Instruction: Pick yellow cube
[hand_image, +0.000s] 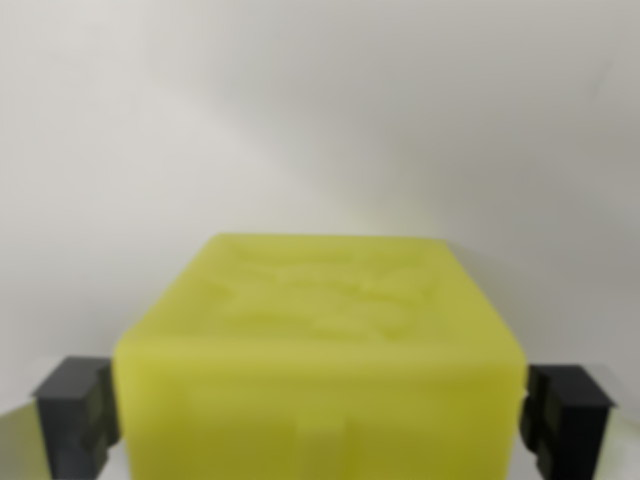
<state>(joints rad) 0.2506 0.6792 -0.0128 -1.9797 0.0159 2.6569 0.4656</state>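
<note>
The wrist view was taken close in and was soft in focus. The yellow cube (320, 370) filled the lower centre of the frame, from about 8 o'clock across to 4 o'clock, and its lower part ran out past the bottom edge. Its top face was visible, slightly mottled, with a faint raised or embossed pattern that could not be read. A small notch or rib showed on the front face near 6 o'clock.

The gripper (322, 415) stood astride the cube. One dark grey fingertip (78, 412) sat at 8 o'clock against the cube's side on the wrist view's left; the other sat at 4 o'clock against the opposite side. Both pads appeared to touch the cube with no gap visible, so the claw was recorded as clenched on the yellow cube.

Behind the cube, from 9 o'clock through 12 to 3 o'clock, lay a plain pale surface (320, 110). Whether the cube rested on it or hung clear could not be determined.
</note>
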